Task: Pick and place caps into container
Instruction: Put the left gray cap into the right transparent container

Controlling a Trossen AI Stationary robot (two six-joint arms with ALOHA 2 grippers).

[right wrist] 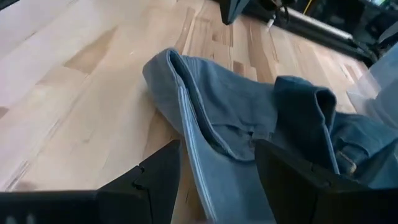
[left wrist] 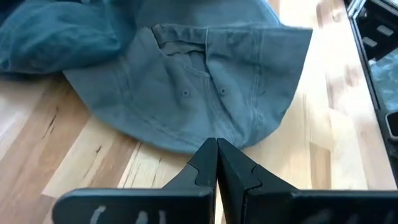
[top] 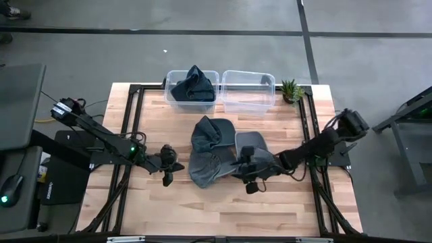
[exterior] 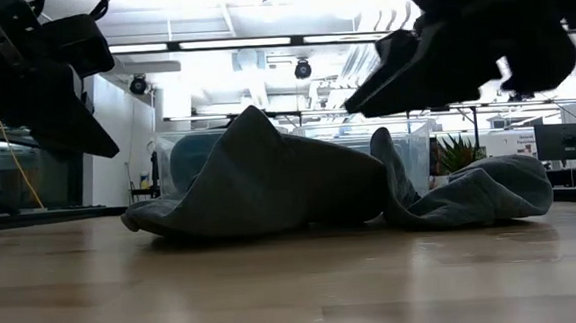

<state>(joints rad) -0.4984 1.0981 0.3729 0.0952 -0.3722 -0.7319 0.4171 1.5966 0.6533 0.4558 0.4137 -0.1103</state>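
Overhead, pale plank table [top: 283, 202]; behind, perhaps a workshop with strip lights [exterior: 251, 42].

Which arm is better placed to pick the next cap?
Right. The right gripper is open and hovers above the lighter grey cap. The left gripper is shut, just short of the grey cap beside it on the table.

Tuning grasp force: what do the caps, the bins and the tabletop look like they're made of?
Caps: soft woven cotton-like fabric, matte, with visible seams, eyelets and floppy folds; likely washed twill.
Bins: clear rigid plastic, glossy; the table shows through the walls.
Tabletop: light wood planks, smooth finish, grain and joints visible; probably butcher-block.
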